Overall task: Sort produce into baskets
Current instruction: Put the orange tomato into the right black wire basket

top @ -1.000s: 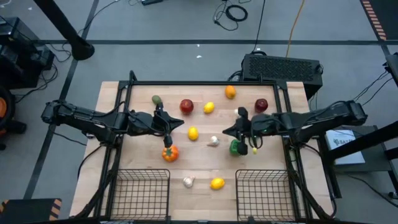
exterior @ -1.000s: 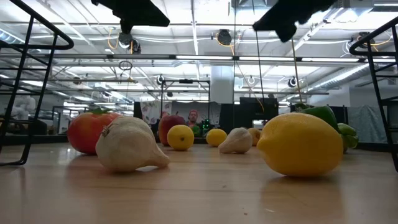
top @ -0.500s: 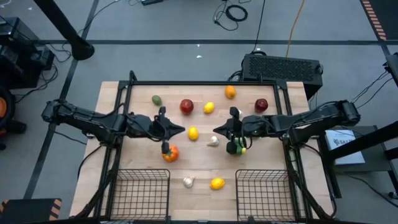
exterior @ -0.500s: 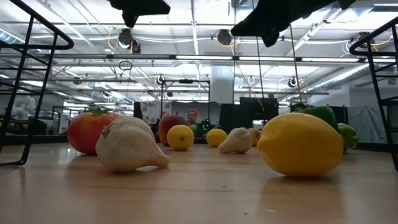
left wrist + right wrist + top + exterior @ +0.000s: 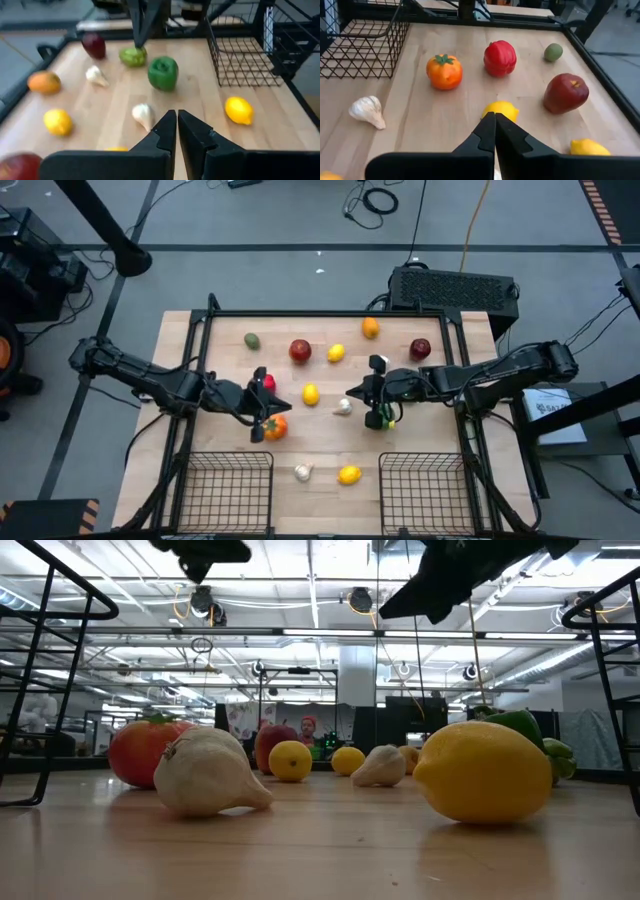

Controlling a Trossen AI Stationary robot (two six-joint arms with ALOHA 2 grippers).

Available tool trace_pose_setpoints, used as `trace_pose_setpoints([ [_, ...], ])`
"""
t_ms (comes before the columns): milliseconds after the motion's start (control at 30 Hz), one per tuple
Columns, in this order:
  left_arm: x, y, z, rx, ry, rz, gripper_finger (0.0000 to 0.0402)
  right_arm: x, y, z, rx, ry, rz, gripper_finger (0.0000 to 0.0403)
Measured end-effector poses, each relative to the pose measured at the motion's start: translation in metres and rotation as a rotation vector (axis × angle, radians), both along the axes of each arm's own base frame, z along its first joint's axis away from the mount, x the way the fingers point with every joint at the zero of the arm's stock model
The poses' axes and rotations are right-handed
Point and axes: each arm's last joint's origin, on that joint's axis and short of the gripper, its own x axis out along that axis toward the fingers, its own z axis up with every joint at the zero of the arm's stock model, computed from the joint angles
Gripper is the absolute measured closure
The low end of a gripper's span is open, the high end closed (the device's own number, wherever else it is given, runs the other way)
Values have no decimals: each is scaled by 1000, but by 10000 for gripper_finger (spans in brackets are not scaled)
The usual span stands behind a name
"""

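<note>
While poised over the middle of the table (image 5: 180, 340), both arms empty-handed. Left gripper (image 5: 272, 406) clenched on nothing, fingers (image 5: 167, 131) pressed almost tip to tip, hanging just beside the red pepper (image 5: 266, 384) and the orange tomato (image 5: 274, 426). Right gripper (image 5: 352, 393) likewise clenched on nothing, fingers (image 5: 490, 127) fully together, hovering near a garlic bulb (image 5: 343, 407) and a yellow lemon (image 5: 310, 394), with the green pepper (image 5: 376, 417) under its wrist.

Produce all loose on the wood, none in a basket. Toward the far edge: small green fruit (image 5: 251, 341), red apple (image 5: 300, 351), second lemon (image 5: 336, 353), orange (image 5: 370, 328), darker red apple (image 5: 420, 348). Toward the near edge, between the two baskets: second garlic bulb (image 5: 303, 472) and third lemon (image 5: 349, 475), apart from each other.

Left basket (image 5: 228, 490) and right basket (image 5: 424, 492) at the near corners, holding no produce. In the low view, garlic (image 5: 208, 773) and lemon (image 5: 483, 771) closest, the tomato (image 5: 140, 751) behind the garlic.
</note>
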Motion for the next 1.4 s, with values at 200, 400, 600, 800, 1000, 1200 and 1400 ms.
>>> trace_pose_setpoints([
  [200,-5,-7,-9,-45,102,-63,375,5,0,6,-61,-80,27,403],
  [400,-5,-8,-10,-77,107,-43,375,20,2,0,-98,-122,44,403],
  [600,-6,-7,-11,-63,111,-17,375,37,4,-20,-100,-108,46,403],
  [800,-3,-7,-13,-151,117,50,375,41,5,-30,-87,-78,41,403],
  [1000,-2,-9,-16,-281,131,114,375,41,8,-27,-25,-109,125,403],
  [1200,-8,-10,-23,-243,215,114,375,49,16,-37,-42,-105,162,403],
  [1400,-16,-6,-29,-179,310,162,375,59,30,-42,-155,-190,240,403],
])
